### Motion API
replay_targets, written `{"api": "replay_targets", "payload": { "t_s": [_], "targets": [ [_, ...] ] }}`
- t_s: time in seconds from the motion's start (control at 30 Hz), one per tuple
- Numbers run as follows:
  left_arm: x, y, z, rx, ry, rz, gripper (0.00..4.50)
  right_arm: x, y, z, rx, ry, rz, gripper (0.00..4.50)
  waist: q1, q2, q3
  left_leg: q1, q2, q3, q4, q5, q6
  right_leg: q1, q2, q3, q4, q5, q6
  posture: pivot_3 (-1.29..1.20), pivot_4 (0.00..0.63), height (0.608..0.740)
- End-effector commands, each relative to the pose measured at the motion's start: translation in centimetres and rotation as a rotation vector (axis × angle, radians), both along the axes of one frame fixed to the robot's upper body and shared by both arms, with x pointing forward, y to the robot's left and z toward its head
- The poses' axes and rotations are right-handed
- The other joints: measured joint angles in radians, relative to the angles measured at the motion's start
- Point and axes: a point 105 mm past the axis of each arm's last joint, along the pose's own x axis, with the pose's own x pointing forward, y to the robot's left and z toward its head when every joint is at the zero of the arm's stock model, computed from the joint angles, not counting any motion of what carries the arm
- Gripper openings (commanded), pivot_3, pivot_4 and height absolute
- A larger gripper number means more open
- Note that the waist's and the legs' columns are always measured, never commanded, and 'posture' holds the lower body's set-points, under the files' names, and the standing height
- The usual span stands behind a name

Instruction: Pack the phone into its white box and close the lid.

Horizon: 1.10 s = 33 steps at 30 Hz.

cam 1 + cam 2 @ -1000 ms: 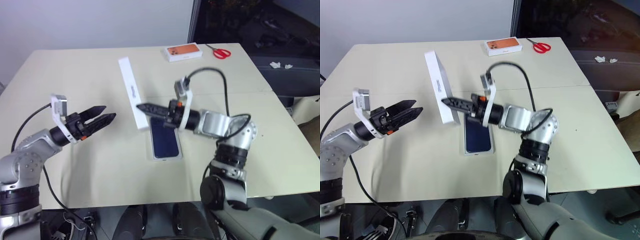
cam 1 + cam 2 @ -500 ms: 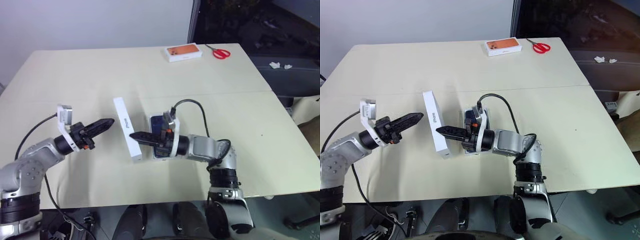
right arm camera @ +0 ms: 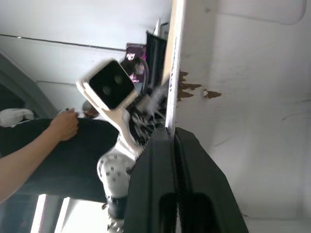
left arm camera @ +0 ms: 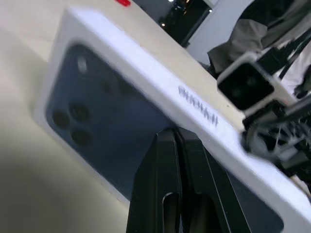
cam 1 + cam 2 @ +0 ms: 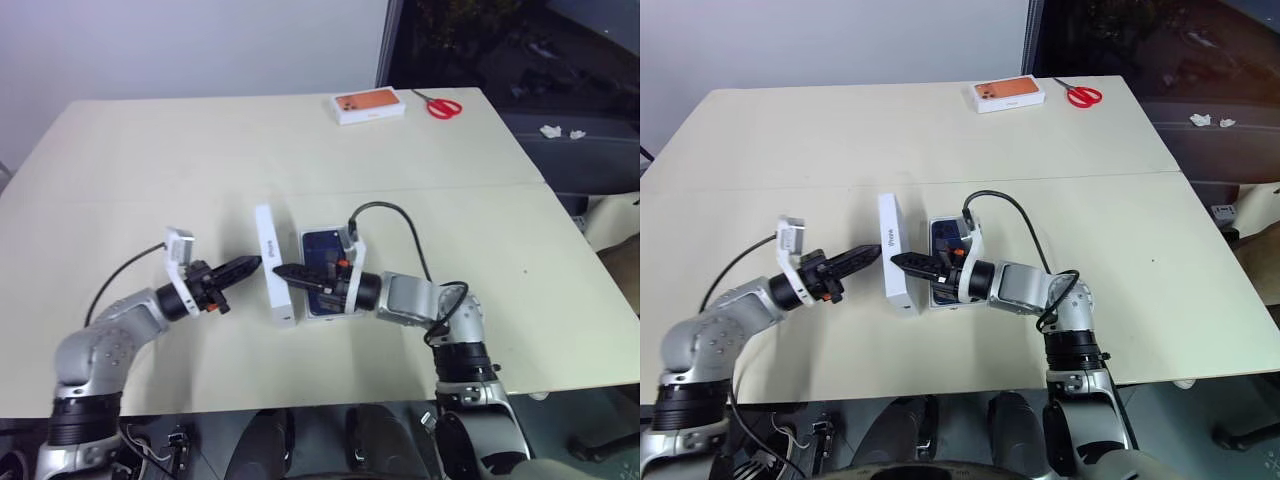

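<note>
The left gripper point(image 5: 250, 264), wide apart a second ago, is now pinched shut with its tips at the lid's point(image 5: 274, 266) printed face. The right gripper point(image 5: 284, 272) meets the lid's rim from the other side; its fingers look nearly together (whether they clamp it, I cannot tell). The lid has sunk and stands on edge beside the phone point(image 5: 322, 250) in the white box point(image 5: 329, 313).
</note>
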Motion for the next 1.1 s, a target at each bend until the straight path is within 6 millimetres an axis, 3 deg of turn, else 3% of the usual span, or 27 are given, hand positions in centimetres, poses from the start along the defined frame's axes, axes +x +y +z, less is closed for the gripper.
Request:
{"api": "replay_targets", "payload": {
  "t_s": [0.03, 0.17, 0.3, 0.47, 0.63, 0.77, 0.87, 0.93, 1.1],
  "targets": [
    [0.7, -1.7, 1.1, -0.008, -0.067, -0.040, 0.06, -0.2, 0.0, 0.2, -0.023, -0.050, 0.003, 1.88, 0.003, 0.000, 0.000, 0.000, 0.000, 0.000, 0.000, 0.000, 0.000, 0.000, 0.000, 0.000, 0.000, 0.000, 0.000, 0.00, 0.150, 0.740],
    [0.7, -1.9, 1.2, -0.018, -0.064, -0.057, 0.06, -0.8, -1.8, 2.1, -0.133, -0.278, 0.077, 3.99, 0.002, 0.001, 0.000, 0.000, 0.000, 0.001, 0.000, 0.000, 0.001, -0.001, 0.000, 0.001, 0.000, 0.000, 0.000, 0.00, 0.150, 0.740],
    [0.8, -2.3, 0.9, -0.034, -0.056, -0.068, 0.06, -0.1, -6.1, 5.7, -0.268, -0.564, 0.145, 3.99, 0.012, 0.002, 0.001, 0.000, 0.000, 0.002, 0.002, -0.001, 0.002, 0.000, 0.001, 0.001, 0.000, 0.000, 0.000, 0.00, 0.150, 0.740],
    [0.7, -3.4, 0.3, -0.048, -0.045, -0.090, 0.06, 0.7, -9.5, 7.7, -0.414, -0.754, 0.211, 3.99, 0.018, 0.000, 0.001, 0.000, 0.001, 0.000, 0.001, -0.002, 0.003, 0.002, 0.002, -0.001, -0.004, -0.001, 0.001, 0.00, 0.150, 0.740],
    [1.0, -3.8, 0.1, -0.055, -0.045, -0.096, 0.06, -0.7, -9.9, 5.9, -0.504, -0.823, 0.353, 3.99, 0.018, 0.000, 0.001, 0.000, 0.001, 0.001, 0.001, -0.002, 0.003, 0.002, 0.001, -0.001, -0.005, 0.000, 0.001, 0.00, 0.150, 0.740],
    [1.0, -4.1, 0.0, -0.051, -0.049, -0.103, 0.06, 0.8, -10.5, 4.3, -0.658, -0.953, 0.346, 3.99, 0.020, 0.000, 0.001, 0.000, 0.001, 0.000, 0.001, -0.002, 0.003, 0.002, 0.001, -0.001, -0.004, 0.000, 0.001, 0.00, 0.150, 0.740],
    [1.0, -4.2, -0.1, -0.055, -0.048, -0.097, 0.06, 2.8, -10.8, 4.8, -0.670, -0.953, 0.253, 3.99, 0.020, 0.000, 0.001, 0.000, 0.001, 0.000, 0.001, -0.002, 0.003, 0.002, 0.000, -0.001, -0.005, 0.000, 0.001, 0.00, 0.150, 0.740],
    [1.0, -3.8, -0.1, -0.051, -0.044, -0.078, 0.06, 4.0, -11.6, 3.7, -0.800, -1.042, 0.254, 3.99, 0.021, 0.000, 0.001, 0.000, 0.001, 0.000, 0.002, -0.002, 0.003, 0.002, 0.000, 0.000, -0.005, 0.000, 0.001, 0.00, 0.150, 0.740],
    [0.9, -1.6, 0.0, -0.017, -0.037, -0.036, 0.06, 4.0, -11.2, 3.0, -0.808, -1.102, 0.284, 3.99, 0.018, 0.000, 0.002, 0.000, 0.001, 0.000, 0.001, -0.002, 0.003, 0.001, 0.000, 0.000, -0.005, 0.000, 0.001, 0.00, 0.150, 0.740]
  ]
}}
